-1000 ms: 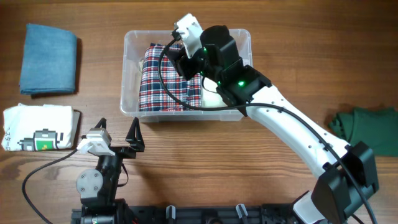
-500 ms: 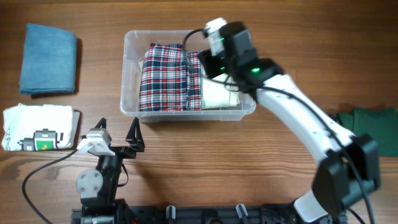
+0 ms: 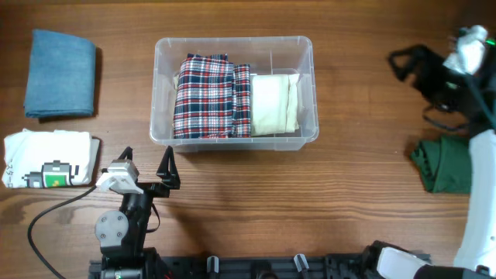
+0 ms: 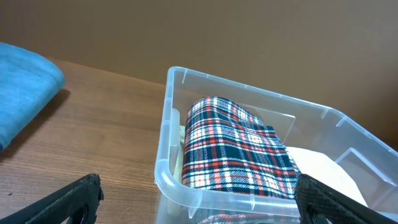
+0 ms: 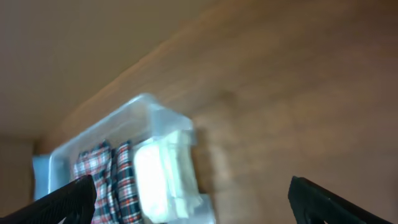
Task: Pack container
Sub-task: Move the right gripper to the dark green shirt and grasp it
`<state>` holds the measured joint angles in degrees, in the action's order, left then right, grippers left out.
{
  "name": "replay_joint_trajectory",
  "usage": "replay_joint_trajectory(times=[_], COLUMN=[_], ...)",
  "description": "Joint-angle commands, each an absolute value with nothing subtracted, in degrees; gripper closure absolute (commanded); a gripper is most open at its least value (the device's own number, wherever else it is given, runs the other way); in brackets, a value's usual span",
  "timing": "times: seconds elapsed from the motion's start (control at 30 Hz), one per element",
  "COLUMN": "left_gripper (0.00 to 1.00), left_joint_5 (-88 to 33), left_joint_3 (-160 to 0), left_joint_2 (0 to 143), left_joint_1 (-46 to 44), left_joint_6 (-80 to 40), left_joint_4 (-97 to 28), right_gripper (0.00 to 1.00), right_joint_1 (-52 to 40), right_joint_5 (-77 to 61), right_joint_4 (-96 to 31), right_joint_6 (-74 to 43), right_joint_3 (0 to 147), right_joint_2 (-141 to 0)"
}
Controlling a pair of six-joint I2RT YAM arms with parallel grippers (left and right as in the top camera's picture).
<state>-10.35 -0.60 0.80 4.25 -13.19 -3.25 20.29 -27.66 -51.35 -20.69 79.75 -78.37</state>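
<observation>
The clear container (image 3: 232, 41) stands mid-table with a plaid cloth (image 3: 211, 97) on its left side and a cream cloth (image 3: 273, 105) on its right. My right gripper (image 3: 415, 77) hovers far to the right of it, open and empty, high over the table behind a folded green cloth (image 3: 446, 163). The blurred right wrist view shows the container (image 5: 163, 121) from afar between the spread fingers (image 5: 65, 200). Open and empty too, my left gripper (image 3: 147, 167) rests near the front edge, facing the container's rim (image 4: 186, 183) and the plaid cloth (image 4: 239, 149).
A folded blue cloth (image 3: 60, 72) lies at the back left, also seen in the left wrist view (image 4: 25, 93). A white printed cloth (image 3: 50, 159) lies below it, beside my left gripper. The right arm's white link runs along the right edge.
My right gripper has let go of the cream cloth in the container, opened wide and swung out to the far right behind the green cloth. The left arm has not moved.
</observation>
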Motion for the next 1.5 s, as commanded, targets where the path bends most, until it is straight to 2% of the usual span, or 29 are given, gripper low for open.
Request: replay_joint_trajectory(times=[0.0, 0.17, 0.4, 0.7, 1.0, 1.47], left_gripper=[0.00, 0.00, 0.00, 0.00, 0.00, 0.00], left_joint_5=[-10.2, -10.2, -10.2, -10.2, -10.2, -10.2], left_joint_3=[-0.3, -0.3, -0.3, -0.3, -0.3, -0.3], left_joint_2=[0.4, 0.4, 0.4, 0.4, 0.4, 0.4], left_joint_1=[4.3, 4.3, 4.3, 4.3, 4.3, 4.3], left_joint_6=[-12.3, -12.3, -12.3, -12.3, -12.3, -12.3], left_joint_4=[-3.5, -3.5, -3.5, -3.5, -3.5, -3.5], right_gripper=[0.00, 0.00, 0.00, 0.00, 0.00, 0.00], right_joint_1=[29.4, 43.3, 53.2, 55.2, 58.5, 58.5], right_joint_5=[-23.3, -17.8, -17.5, -12.8, -8.9, -6.8], right_joint_4=[-56.7, -61.6, -53.5, -42.9, -40.8, -38.3], right_joint_6=[-30.5, -37.8, -42.1, -42.8, -39.2, -34.4], right_joint_3=[80.0, 78.3, 64.9, 50.1, 49.2, 49.0], right_joint_2=[-78.1, -78.1, -78.1, -78.2, -78.7, -86.7])
